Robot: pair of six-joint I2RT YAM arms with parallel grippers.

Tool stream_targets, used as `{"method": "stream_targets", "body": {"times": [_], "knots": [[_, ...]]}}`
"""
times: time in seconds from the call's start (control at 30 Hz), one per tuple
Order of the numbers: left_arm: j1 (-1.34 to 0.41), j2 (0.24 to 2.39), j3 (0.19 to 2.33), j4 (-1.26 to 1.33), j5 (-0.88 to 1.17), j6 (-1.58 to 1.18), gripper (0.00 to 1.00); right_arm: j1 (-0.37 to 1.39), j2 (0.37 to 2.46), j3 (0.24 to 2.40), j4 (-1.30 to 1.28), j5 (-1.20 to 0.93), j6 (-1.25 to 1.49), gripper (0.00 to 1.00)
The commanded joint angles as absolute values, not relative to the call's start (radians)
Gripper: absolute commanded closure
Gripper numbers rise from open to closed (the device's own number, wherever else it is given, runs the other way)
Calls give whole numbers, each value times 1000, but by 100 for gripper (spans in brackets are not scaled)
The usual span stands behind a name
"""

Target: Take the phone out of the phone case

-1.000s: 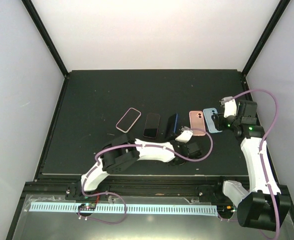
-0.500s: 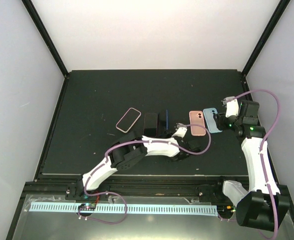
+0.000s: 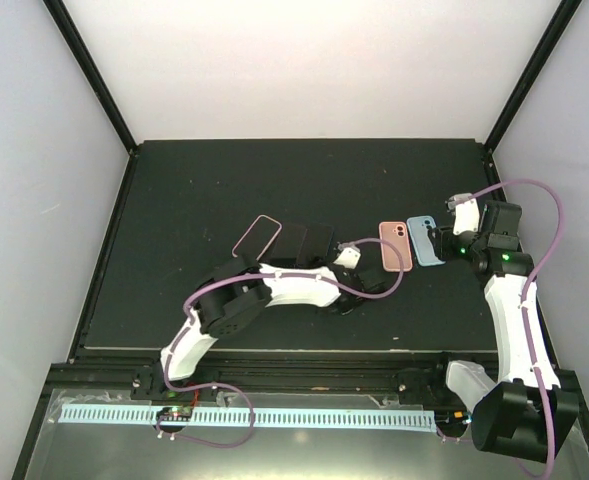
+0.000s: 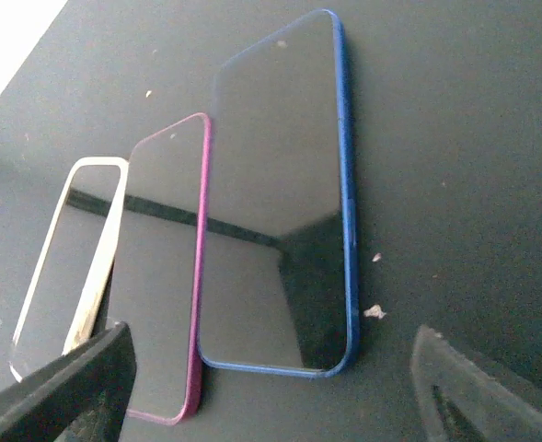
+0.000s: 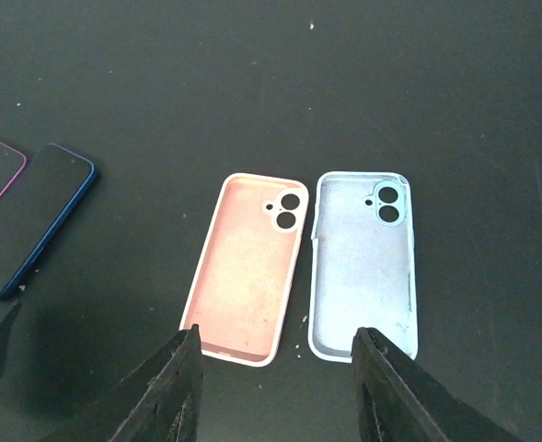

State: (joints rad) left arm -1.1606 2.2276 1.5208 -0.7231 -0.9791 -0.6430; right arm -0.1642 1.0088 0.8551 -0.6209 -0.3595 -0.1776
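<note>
One black table (image 3: 174,190) carries everything, and the pink case (image 3: 395,246) lying well right of its middle serves as the marker here. Two arms reach in from the near edge. The left arm (image 3: 274,285) bends low over the table and ends just left of the pink case, a little nearer the bases. The left gripper (image 4: 271,336) is spread wide with nothing between its fingers, which frame the lower corners of the wrist view. The right arm (image 3: 509,310) stands to the right of the pink case. The right gripper (image 5: 278,336) hangs above the near ends of that case and its neighbour, jaws likewise parted and empty.

Three phones lie flat, screens up, in a row left of the pink case. The blue phone (image 4: 280,193) is the closest to it, with a strip of bare table between them. The magenta phone (image 4: 165,267) comes next, its long edge against the blue one. The white phone (image 4: 68,267) lies farthest from the pink case, one corner meeting the magenta phone. Whether the coloured rims are cases or the phones' own frames cannot be told.

The pale-blue case (image 5: 363,267) lies just right of the pink case, parallel, a narrow gap between them. Both are hollow side up and hold no phone. A pale crumb (image 5: 305,319) sits in that gap.
</note>
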Motion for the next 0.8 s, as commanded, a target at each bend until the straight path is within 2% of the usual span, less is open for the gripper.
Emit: {"method": "stream_targets", "body": {"times": [0.0, 0.07, 0.2, 0.3, 0.53, 0.77], "knots": [[-1173, 2025, 1450, -642, -884, -536, 9, -170, 1006, 857, -619, -391, -192, 54], [-1167, 1912, 1380, -580, -825, -463, 2, -170, 1010, 861, -626, -395, -195, 54], [-1099, 1743, 1274, -536, -770, -419, 1, -169, 1000, 864, -633, -406, -199, 54], [-965, 1686, 1222, -520, -637, -415, 1, -170, 988, 864, -638, -426, -209, 54], [-683, 1664, 1088, -340, -290, -388, 1, -170, 999, 869, -657, -463, -236, 53], [-529, 1758, 1146, -384, -230, -383, 1, -170, 1004, 873, -667, -476, -247, 53]]}}
